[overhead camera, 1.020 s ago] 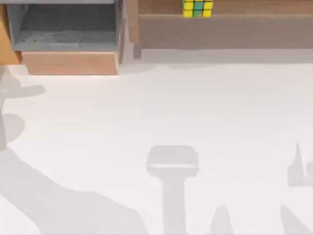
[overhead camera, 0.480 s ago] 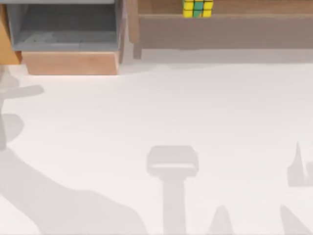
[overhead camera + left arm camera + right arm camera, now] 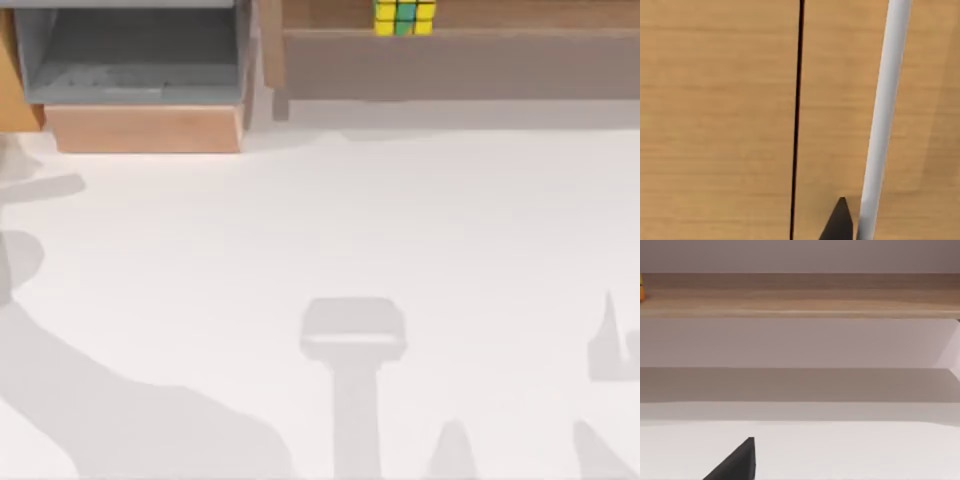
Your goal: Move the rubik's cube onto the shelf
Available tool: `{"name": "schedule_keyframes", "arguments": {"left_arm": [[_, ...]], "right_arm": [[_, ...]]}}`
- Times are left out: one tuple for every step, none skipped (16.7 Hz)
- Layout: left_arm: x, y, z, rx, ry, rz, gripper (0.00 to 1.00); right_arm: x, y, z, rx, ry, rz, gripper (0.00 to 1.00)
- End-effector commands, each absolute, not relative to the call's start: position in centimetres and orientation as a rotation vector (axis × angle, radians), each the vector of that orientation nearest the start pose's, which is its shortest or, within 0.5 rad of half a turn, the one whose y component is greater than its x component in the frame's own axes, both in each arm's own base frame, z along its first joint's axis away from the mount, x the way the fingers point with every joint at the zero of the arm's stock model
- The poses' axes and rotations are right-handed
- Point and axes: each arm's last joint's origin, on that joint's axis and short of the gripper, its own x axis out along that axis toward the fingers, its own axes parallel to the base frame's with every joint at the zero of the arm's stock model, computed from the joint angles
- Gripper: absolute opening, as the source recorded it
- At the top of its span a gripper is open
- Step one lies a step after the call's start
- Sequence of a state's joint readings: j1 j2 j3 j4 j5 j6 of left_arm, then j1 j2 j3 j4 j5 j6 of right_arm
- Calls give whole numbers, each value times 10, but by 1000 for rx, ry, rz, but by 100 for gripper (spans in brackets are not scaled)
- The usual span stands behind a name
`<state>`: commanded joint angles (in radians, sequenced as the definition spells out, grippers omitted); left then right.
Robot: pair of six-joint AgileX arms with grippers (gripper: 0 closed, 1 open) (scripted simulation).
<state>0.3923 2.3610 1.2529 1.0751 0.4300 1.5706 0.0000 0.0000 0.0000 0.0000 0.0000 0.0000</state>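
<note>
Along the upper edge of the top view, just right of centre, the rubik's cube [image 3: 404, 17], a small cube of yellow and green square tiles with dark grid lines, sits on the shelf [image 3: 520, 14], a long light-brown wooden ledge with a darker brown-grey front face. To my eye the placing step is done: the cube rests on the ledge with nothing gripping it. What is left, I judge, is only to keep both arms clear of it and let them park.

At the upper left of the top view stands a grey-lined box with a light wooden front [image 3: 140, 128], well apart from the cube. The white table [image 3: 330, 220] below carries only soft grey shadows.

From the right wrist view, the shelf runs across the upper part of the frame, and a sliver of yellow cube sits at its far left edge. One dark fingertip of the right gripper [image 3: 737, 462] pokes in at the lower left, over bare table and touching nothing; whether that claw is spread or closed I cannot tell.

The left wrist view looks onto light wooden panels [image 3: 715, 120] split by a dark seam, with a white bar [image 3: 882, 120] running across them. A single dark tip of the left gripper [image 3: 839, 222] shows at the lower edge; its state too cannot be told, and it holds nothing visible.
</note>
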Motion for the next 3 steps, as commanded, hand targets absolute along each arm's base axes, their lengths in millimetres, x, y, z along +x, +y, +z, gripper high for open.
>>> {"name": "schedule_keyframes", "arguments": {"left_arm": [[439,173,89,1547,12,-29,100],[439,173,89,1547,12,-29,100],[439,173,89,1547,12,-29,100]], "right_arm": [[106,-1,160,0,0,0,100],[106,-1,160,0,0,0,100],[106,-1,160,0,0,0,100]]}}
